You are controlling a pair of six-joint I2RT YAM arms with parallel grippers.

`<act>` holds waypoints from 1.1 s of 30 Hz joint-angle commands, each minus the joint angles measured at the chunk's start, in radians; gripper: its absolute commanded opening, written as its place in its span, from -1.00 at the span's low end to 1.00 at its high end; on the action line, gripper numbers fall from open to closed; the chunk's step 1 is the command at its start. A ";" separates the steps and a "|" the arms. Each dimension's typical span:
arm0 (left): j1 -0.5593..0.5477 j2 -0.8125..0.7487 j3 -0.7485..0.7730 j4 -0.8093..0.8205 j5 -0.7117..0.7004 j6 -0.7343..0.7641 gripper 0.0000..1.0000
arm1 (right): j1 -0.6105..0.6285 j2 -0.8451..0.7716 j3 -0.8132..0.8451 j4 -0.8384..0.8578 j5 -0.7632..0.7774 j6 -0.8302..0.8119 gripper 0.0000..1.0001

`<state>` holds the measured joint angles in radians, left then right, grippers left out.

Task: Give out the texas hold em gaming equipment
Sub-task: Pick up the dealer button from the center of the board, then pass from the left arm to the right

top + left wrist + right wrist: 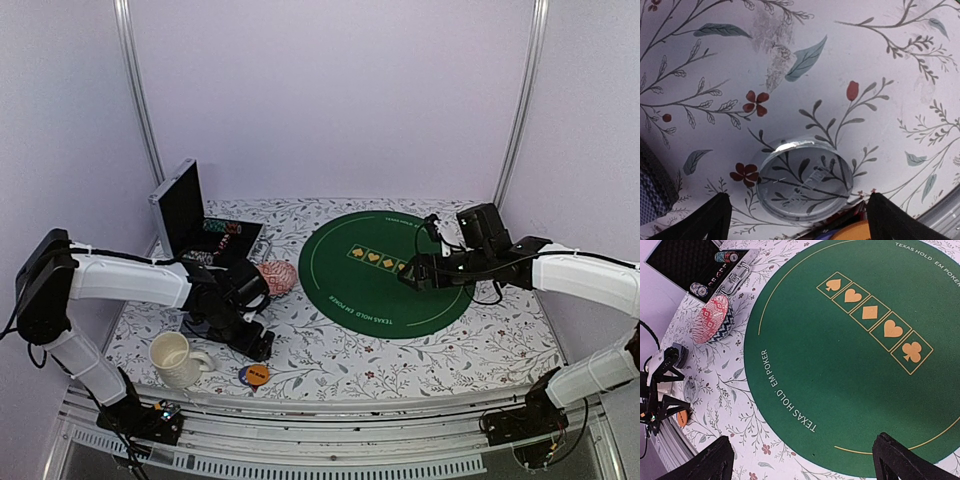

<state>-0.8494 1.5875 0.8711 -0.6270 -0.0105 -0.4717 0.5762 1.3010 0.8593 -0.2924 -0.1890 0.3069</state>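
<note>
A clear round disc lies flat on the floral cloth, just ahead of my left gripper, whose fingers stand wide apart on either side and do not touch it. An orange button peeks in at the bottom edge; from above it rests on a blue button near the front edge, close to my left gripper. My right gripper hangs open and empty over the green poker mat. Poker chips sit in the open black case.
A cream mug stands to the left of the buttons. A pink patterned dish sits between the case and the mat. Metal rails run along the table's front edge, and frame posts rise at the back corners.
</note>
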 commanded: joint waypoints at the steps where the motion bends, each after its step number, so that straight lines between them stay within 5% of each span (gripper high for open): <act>1: -0.025 0.005 0.019 0.006 0.009 0.029 0.92 | 0.013 0.021 0.023 -0.012 0.007 0.003 0.98; 9: -0.043 0.066 0.017 -0.004 -0.041 0.029 0.62 | 0.021 0.043 0.030 -0.020 0.009 0.003 0.98; 17: -0.061 0.098 0.022 -0.008 -0.063 0.035 0.08 | 0.026 0.048 0.040 -0.024 0.011 0.003 0.98; 28: -0.118 -0.094 0.131 0.012 -0.058 0.192 -0.32 | 0.027 0.009 0.070 0.005 -0.091 0.087 0.97; 33: -0.232 -0.146 0.256 0.038 -0.093 0.338 -0.33 | 0.055 0.047 0.063 0.164 -0.261 0.258 0.37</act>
<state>-0.9936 1.4960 1.0332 -0.6380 -0.0845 -0.2771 0.5980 1.3342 0.8986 -0.2668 -0.3054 0.4107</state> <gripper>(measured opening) 0.568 0.769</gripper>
